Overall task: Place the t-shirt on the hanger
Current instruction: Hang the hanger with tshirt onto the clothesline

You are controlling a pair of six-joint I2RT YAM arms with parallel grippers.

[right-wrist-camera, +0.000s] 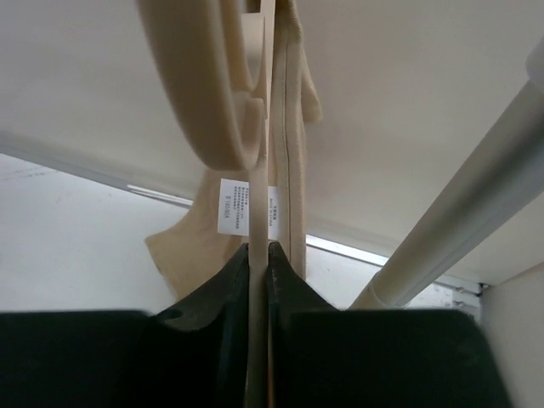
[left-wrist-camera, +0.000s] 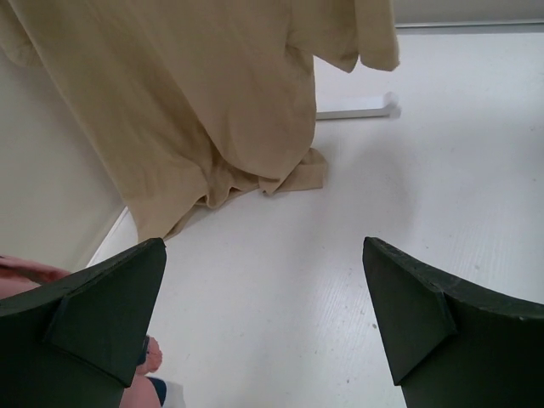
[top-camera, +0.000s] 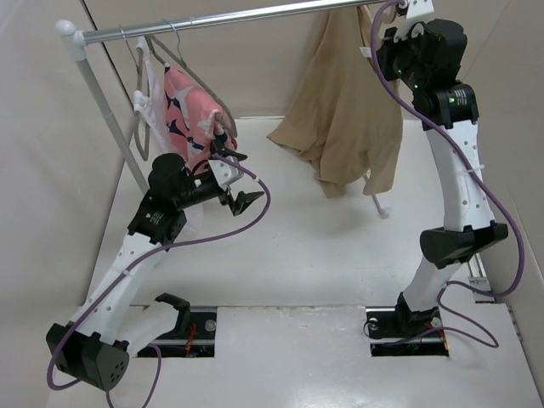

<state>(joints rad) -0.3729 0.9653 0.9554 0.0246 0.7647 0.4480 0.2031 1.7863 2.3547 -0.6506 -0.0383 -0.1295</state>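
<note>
Up by the rail (top-camera: 229, 17), the right hand (right-wrist-camera: 259, 255) is pressed together on a thin pale edge, seemingly the neck of the hanger (right-wrist-camera: 212, 93), with the collar labels just beside it. From there the t-shirt (top-camera: 344, 110) hangs bunched, its hem touching the tabletop (top-camera: 297, 246). I judge the draping step half done, since the shoulders look unsettled. The next move calls for the right hand, at the hanger and shirt, while the left hand (top-camera: 242, 177), spread wide and empty, stays clear of the fabric. Bare tabletop lies between them. The pink garment (top-camera: 191, 110) is just beside the left hand, the rail is close by the right hand, and the rack foot (left-wrist-camera: 357, 108) lies near the hem.
</note>
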